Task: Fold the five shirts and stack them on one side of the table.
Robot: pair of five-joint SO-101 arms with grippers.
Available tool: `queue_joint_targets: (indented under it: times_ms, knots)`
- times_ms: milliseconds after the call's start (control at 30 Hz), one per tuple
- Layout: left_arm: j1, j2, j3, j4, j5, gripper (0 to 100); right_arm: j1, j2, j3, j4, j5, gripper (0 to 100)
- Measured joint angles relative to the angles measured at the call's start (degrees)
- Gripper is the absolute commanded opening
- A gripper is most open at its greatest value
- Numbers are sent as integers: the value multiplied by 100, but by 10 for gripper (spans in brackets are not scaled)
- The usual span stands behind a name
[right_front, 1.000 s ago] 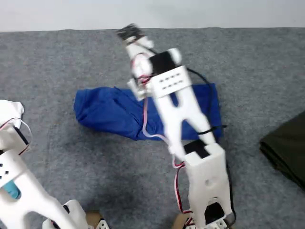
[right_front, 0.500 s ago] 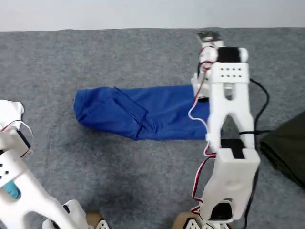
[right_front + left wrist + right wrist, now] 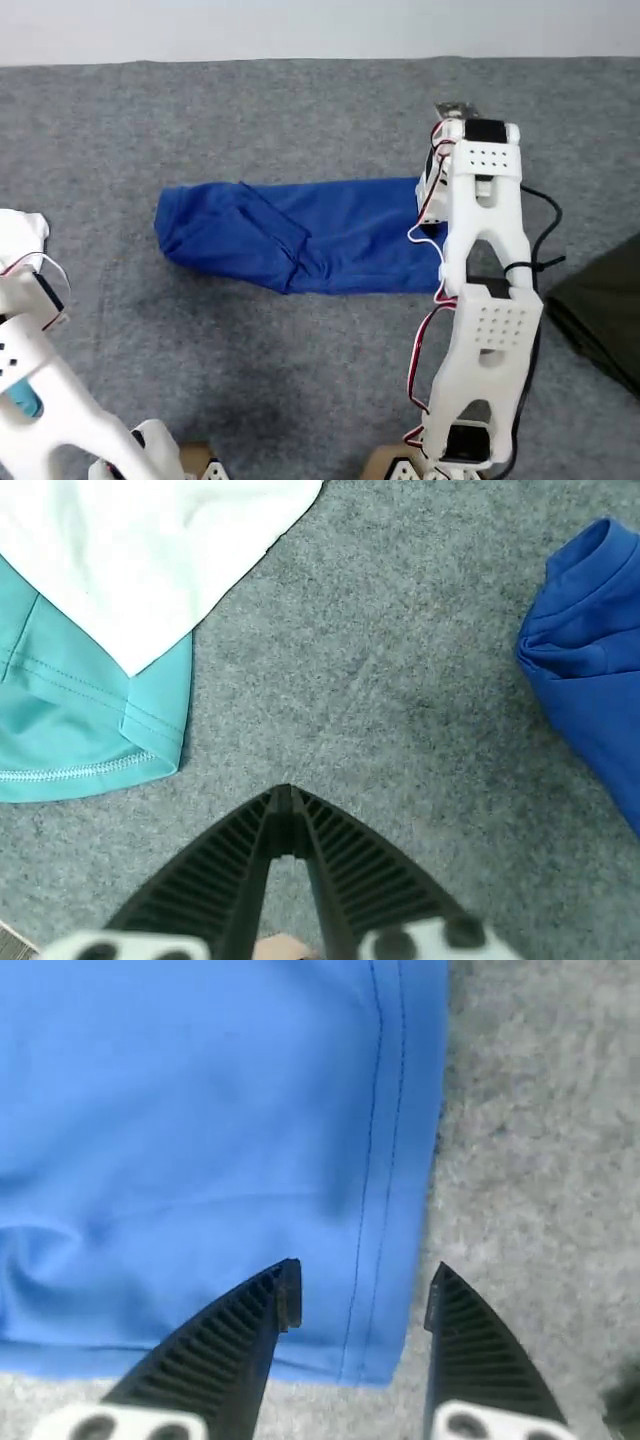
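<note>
**Right pincer poised over hem of blue shirt**

The right gripper [image 3: 365, 1282] hangs with its two black ribbed fingers spread apart directly over the stitched hem [image 3: 385, 1160] of the long-folded blue fabric shirt [image 3: 200, 1110]. The double seam runs between the fingers, and the cloth's corner lies just below them. From that end the shirt stretches away as one long band across the grey carpeted table [image 3: 300, 110]. Its long axis points toward the left arm's side, and its far end is bunched in loose folds. On this showing the right arm is much the nearer, and looks placed to pinch this end and carry it along that axis for the next fold. The left gripper [image 3: 288, 810], fingers pressed together on nothing, hovers over bare table well apart from the bunched end. It is near a white cloth [image 3: 150, 550] that lies over a teal shirt [image 3: 70, 720]. Off the right gripper's other side, a dark folded garment [image 3: 600, 310] lies at the table's edge.
</note>
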State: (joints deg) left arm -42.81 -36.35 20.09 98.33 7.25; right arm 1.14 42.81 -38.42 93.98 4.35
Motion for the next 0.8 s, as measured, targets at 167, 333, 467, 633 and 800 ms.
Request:
queue_joint_targets:
  times_ms: [167, 333, 467, 633, 800]
  knots:
    - [0, 0, 0, 0, 0, 4, 0, 299, 0, -237, 0, 219]
    - [0, 0, 0, 0, 0, 4, 0, 695, 0, -343, 0, 128]
    - [0, 0, 0, 0, 0, 4, 62, 791, -26, -369, 0, 62]
    - [0, 0, 0, 0, 0, 4, 79, 835, -79, -369, 0, 56]
    - [0, 0, 0, 0, 0, 4, 70, 695, -18, -369, 0, 6]
